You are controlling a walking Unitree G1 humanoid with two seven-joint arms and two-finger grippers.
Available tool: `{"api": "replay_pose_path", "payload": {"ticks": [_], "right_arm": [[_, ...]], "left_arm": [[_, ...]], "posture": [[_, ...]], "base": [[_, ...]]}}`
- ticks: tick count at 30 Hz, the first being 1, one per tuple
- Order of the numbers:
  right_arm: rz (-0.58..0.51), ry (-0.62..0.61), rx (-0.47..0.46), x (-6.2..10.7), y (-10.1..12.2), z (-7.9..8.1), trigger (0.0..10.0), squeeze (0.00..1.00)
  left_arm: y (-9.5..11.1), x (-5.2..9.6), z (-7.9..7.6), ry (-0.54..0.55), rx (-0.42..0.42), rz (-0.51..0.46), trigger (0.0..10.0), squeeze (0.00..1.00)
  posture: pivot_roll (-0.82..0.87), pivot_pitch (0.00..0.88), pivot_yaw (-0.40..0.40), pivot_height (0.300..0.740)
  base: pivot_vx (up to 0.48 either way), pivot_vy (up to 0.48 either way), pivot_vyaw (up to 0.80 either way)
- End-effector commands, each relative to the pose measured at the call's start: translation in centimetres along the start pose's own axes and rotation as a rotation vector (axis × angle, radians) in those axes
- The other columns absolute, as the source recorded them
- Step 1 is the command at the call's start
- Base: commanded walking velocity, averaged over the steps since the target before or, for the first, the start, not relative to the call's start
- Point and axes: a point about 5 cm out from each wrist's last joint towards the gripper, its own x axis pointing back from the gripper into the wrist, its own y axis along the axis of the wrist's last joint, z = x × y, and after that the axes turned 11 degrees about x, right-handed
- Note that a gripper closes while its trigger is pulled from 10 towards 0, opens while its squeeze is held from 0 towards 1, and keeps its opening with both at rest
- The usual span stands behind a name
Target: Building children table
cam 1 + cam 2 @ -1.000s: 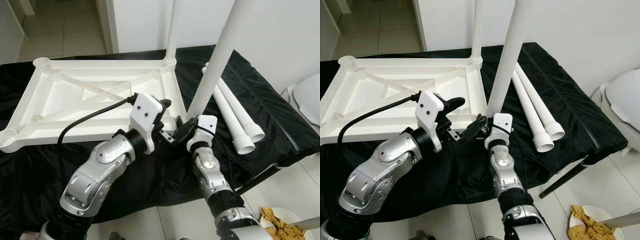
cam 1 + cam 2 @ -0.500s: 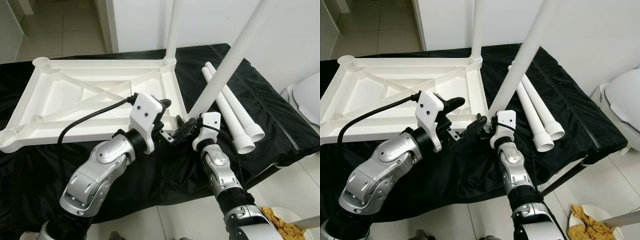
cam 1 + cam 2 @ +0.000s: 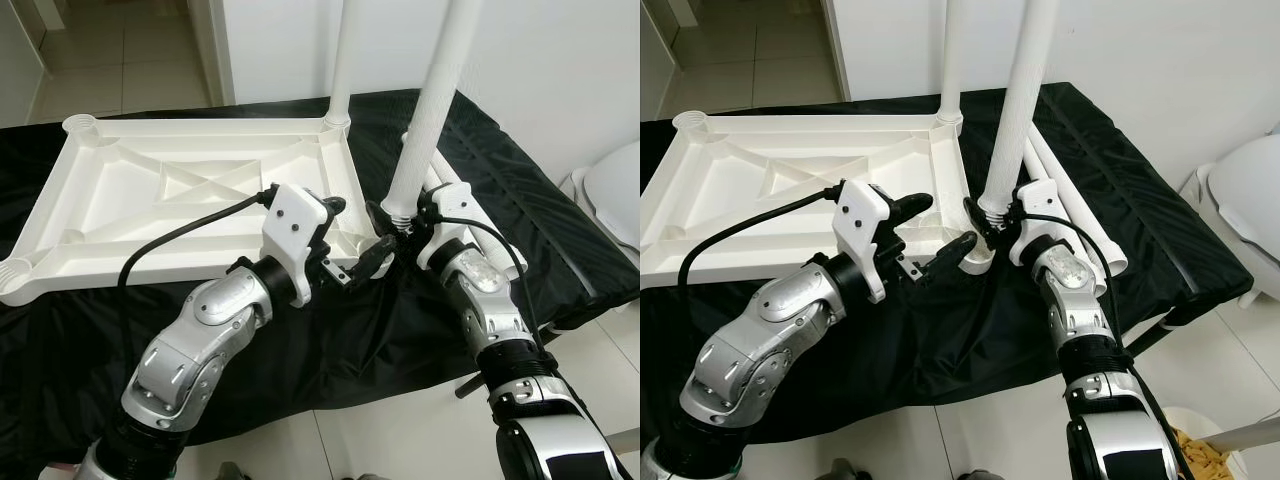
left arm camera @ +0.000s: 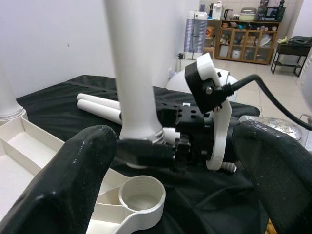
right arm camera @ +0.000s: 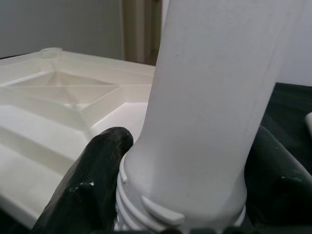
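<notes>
1. Right end effector (image 3: 992, 215) clamped on the upright table leg (image 3: 1015, 120), centre frame, threaded end hovering just above the corner socket (image 4: 141, 197) of the upturned tabletop (image 3: 150, 200).
2. Left end effector (image 3: 368, 262) spread wide beside that socket, gripping nothing.
3. Risk: slight tilt, threads crossing or missing the socket.
4. Tall leg, low grip: likely to swing.

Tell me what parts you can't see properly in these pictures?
- Held leg: top cut off by the eye views' upper edge.
- Its threaded end: tip hidden by the right gripper in the right wrist view.
- Two spare legs: partly hidden behind the right arm in the eye views.
</notes>
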Motion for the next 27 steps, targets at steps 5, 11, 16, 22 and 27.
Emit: {"api": "replay_pose_path", "payload": {"ticks": [5, 11, 16, 22, 27], "right_arm": [[-0.017, 0.038, -0.015, -0.2, 0.4, -0.4, 0.0, 0.00], [-0.007, 0.084, -0.025, 0.1, 0.1, -0.1, 1.2, 0.00], [0.017, 0.141, -0.021, 0.7, -0.4, 0.6, 10.0, 0.00], [0.003, 0.211, 0.042, 1.2, -0.2, 0.7, 10.0, 0.00], [-0.008, 0.265, 0.112, 1.5, -0.1, 0.8, 10.0, 0.00]], "left_arm": [[0.1, -0.1, -0.1, -0.027, -0.009, -0.001, 10.0, 0.00], [0.1, -0.3, 0.2, -0.011, -0.006, 0.008, 10.0, 0.00], [0.0, -1.1, 0.9, 0.013, 0.002, 0.028, 10.0, 0.00], [0.2, -2.5, 1.8, 0.030, 0.126, 0.051, 10.0, 1.00], [1.1, -4.1, 2.5, 0.043, 0.241, 0.071, 10.0, 0.00]], "posture": [[-0.02, 0.074, -0.009, 0.740], [-0.02, 0.070, -0.009, 0.740], [-0.02, 0.063, -0.008, 0.740], [-0.04, 0.049, -0.004, 0.740], [-0.05, 0.037, -0.001, 0.740]], "base": [[0.000, 0.000, 0.00], [0.000, 0.000, 0.00], [0.000, 0.000, 0.00], [0.000, 0.000, 0.00], [0.000, 0.000, 0.00]]}}
